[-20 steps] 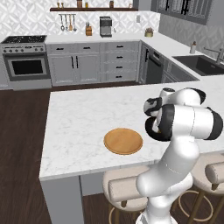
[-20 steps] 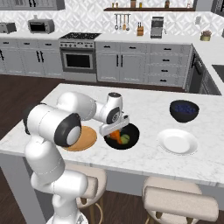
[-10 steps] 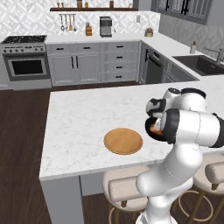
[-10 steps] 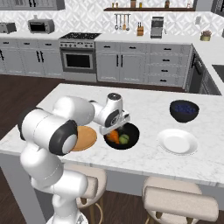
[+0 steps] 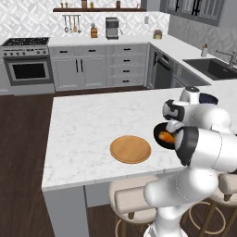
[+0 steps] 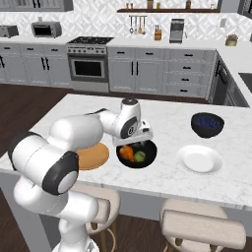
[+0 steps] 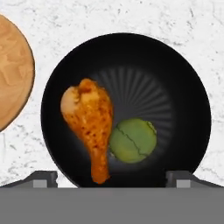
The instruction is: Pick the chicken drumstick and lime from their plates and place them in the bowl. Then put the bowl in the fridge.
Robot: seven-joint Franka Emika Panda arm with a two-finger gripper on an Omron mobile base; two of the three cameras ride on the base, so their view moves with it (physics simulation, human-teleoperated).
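Observation:
The glossy black bowl (image 7: 175, 78) stands on the white marble island and holds both the orange-brown chicken drumstick (image 7: 89, 122) and the yellow-green lime (image 7: 132, 140), which touch each other. My gripper (image 7: 111, 179) hovers just above the bowl, open, with its fingertips (image 7: 41, 178) wide apart and nothing between them. From the right base view the gripper (image 6: 140, 139) hangs over the bowl (image 6: 149, 150), with the drumstick (image 6: 126, 152) and lime (image 6: 141, 157) inside. The wooden plate (image 6: 93, 156) and the white plate (image 6: 199, 159) flank the bowl, both bare. The fridge is out of view.
A smaller dark blue bowl (image 6: 207, 124) stands behind the white plate. Stools (image 6: 197, 231) line the island's near edge. In the left base view, my arm hides part of the black bowl (image 5: 157, 132) beside the wooden plate (image 5: 130, 149). A sink (image 5: 214, 68) lies at the far right.
The jaws have spread a little wider and the hand has lifted slightly above the bowl. The drumstick and lime lie still in the bowl.

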